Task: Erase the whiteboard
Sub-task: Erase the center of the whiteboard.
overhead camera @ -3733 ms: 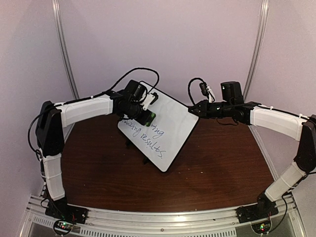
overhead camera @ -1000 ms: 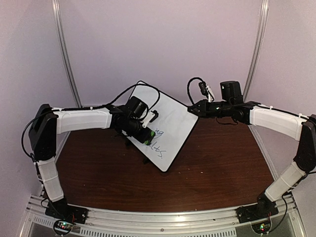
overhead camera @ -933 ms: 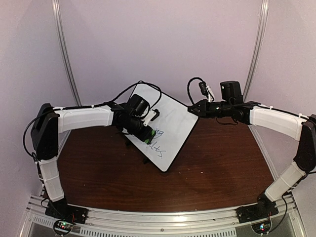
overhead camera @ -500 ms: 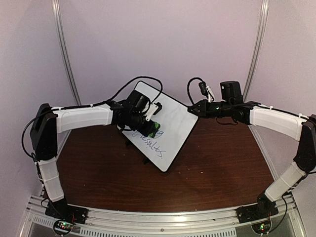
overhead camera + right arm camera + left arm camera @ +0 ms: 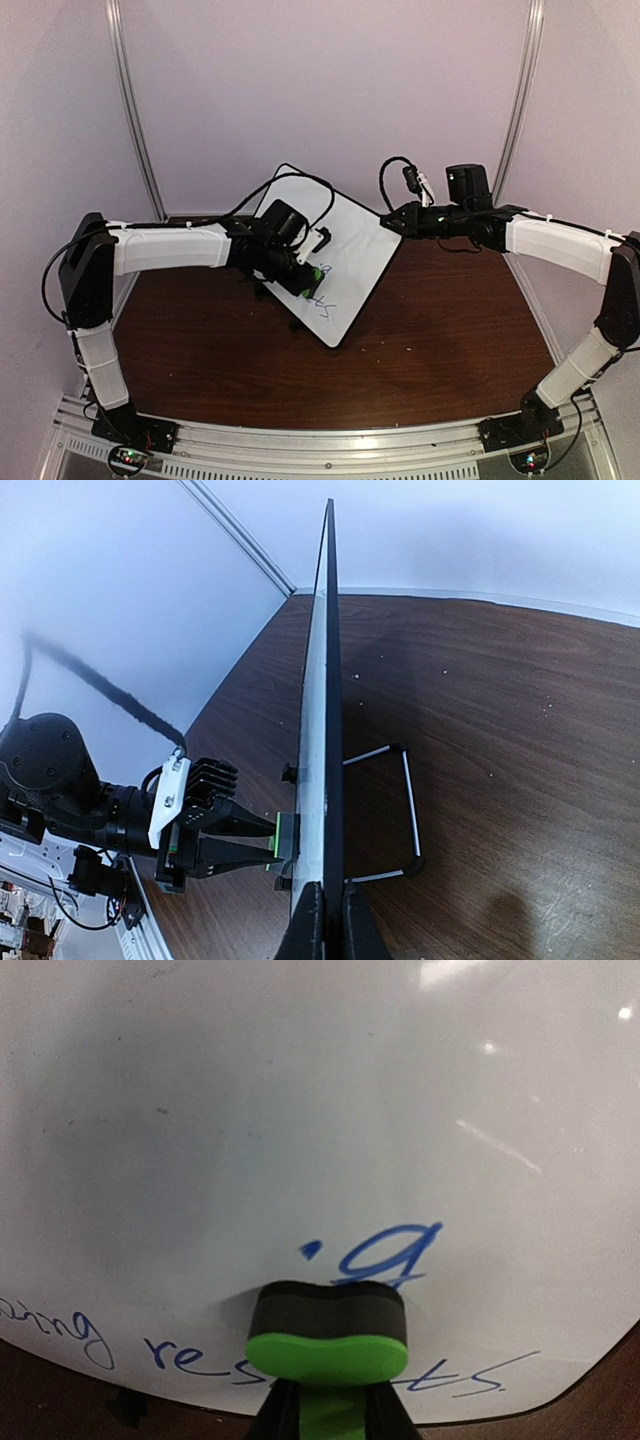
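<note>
Pressing rounded green eraser (image 5: 327,1335) against glossy whiteboard (image 5: 300,1110).

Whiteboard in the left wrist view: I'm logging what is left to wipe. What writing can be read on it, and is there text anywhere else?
"g", with a dot before it: blue ink, mid whiteboard, just above the eraser.
"ing": bottom row, left end; its start is cut off at the picture's edge.
"res" then "ts": bottom row; the eraser hides the letters between.
No other readable text in any view.
</note>
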You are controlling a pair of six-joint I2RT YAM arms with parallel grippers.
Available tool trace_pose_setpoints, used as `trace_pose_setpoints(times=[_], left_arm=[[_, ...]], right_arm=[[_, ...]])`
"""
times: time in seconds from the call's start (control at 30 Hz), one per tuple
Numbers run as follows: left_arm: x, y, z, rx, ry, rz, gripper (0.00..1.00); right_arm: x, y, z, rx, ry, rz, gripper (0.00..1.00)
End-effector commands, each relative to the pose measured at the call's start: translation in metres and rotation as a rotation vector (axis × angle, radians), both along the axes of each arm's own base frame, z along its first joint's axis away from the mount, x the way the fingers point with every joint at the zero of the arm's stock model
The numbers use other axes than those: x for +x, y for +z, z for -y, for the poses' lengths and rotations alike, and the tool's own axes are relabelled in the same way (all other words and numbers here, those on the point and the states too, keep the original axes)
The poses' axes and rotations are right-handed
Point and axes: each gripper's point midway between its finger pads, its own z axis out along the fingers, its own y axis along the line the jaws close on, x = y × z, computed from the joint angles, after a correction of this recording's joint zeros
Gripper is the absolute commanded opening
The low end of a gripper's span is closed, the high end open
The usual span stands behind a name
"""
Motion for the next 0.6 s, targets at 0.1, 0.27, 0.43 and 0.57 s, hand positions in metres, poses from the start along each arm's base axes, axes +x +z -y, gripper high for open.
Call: trace_pose_setpoints(times=[0.1, 0.27, 0.43, 0.57], left_arm=[[0.049, 0.029, 0.03, -0.074, 0.026, 0.122, 0.06], [0.053, 0.035, 0.029, -0.091, 0.015, 0.12, 0.06], [0.043, 0.036, 0.037, -0.136, -0.039, 0.1, 0.06], [0.048, 0.057, 0.047, -0.18, -0.065, 0.135, 0.06]], right_arm=[[-0.038, 0.01, -0.035, 0.023, 0.234, 0.071, 0.0], [-0.038, 0.01, -0.036, 0.024, 0.233, 0.072, 0.0], [-0.037, 0.008, -0.037, 0.025, 0.238, 0.066, 0.0], [-0.036, 0.008, -0.039, 0.026, 0.241, 0.064, 0.0]])
